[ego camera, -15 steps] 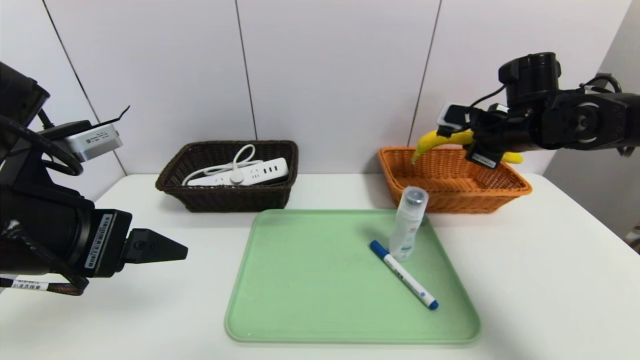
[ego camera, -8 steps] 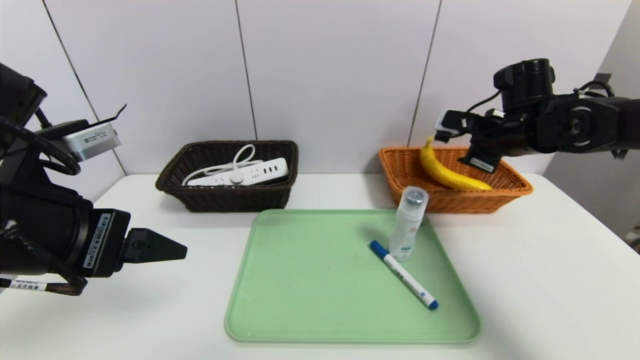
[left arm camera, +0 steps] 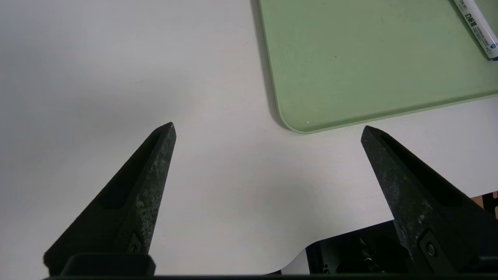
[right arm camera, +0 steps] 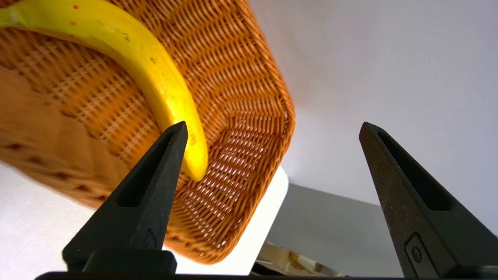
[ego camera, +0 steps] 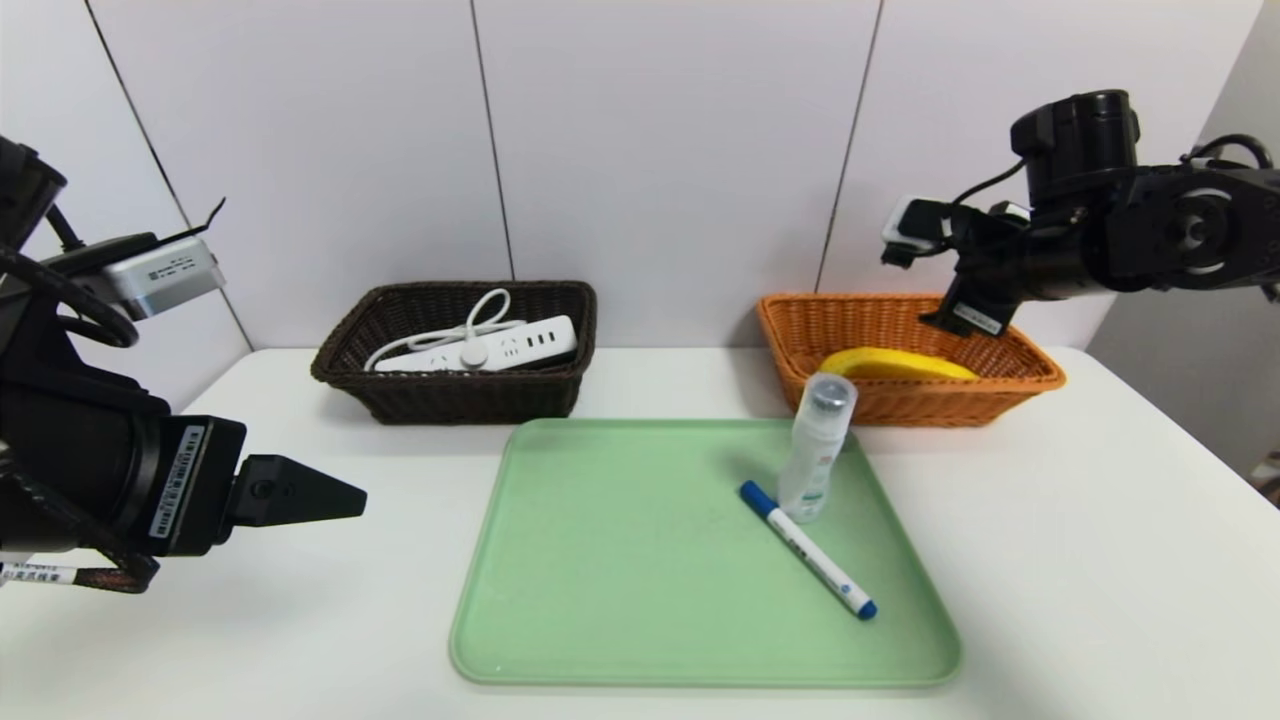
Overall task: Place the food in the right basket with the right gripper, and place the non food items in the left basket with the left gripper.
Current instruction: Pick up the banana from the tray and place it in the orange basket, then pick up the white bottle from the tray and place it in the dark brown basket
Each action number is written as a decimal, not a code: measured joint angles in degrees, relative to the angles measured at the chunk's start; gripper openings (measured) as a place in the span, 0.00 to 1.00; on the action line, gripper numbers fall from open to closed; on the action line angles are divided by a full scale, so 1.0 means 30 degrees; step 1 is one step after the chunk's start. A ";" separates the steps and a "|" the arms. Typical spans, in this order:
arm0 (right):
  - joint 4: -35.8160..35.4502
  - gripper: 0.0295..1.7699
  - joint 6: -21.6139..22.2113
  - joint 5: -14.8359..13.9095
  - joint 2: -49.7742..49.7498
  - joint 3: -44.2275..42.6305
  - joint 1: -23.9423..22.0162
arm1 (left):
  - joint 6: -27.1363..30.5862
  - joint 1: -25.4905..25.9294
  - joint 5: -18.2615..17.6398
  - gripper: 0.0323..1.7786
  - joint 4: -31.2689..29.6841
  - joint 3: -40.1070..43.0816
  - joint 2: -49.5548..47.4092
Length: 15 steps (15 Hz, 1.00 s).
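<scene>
Banana lies in orange basket, upper right of head view, right hand spread empty above it; next: left hand, spread at lower left, takes bottle or pen to dark basket

The orange basket's front wall is hiding most of the banana, only its top is peeking over. The bottle is covering a bit of that wall too, and its label is reading too small.
</scene>
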 joint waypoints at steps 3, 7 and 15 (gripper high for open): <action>0.1414 0.90 0.1772 0.0362 -0.1105 -0.0333 0.0195 | 0.0012 0.0000 -0.0008 0.95 0.0004 0.0000 -0.0228; 0.3015 0.92 0.5815 0.0471 -0.2979 -0.0423 0.0670 | 0.0187 0.0000 -0.0061 0.95 -0.0024 -0.0028 -0.0545; 0.6258 0.95 1.4901 0.0248 -0.6579 0.0488 0.0764 | 0.0553 -0.0037 -0.0126 0.95 -0.0016 0.0236 -0.0764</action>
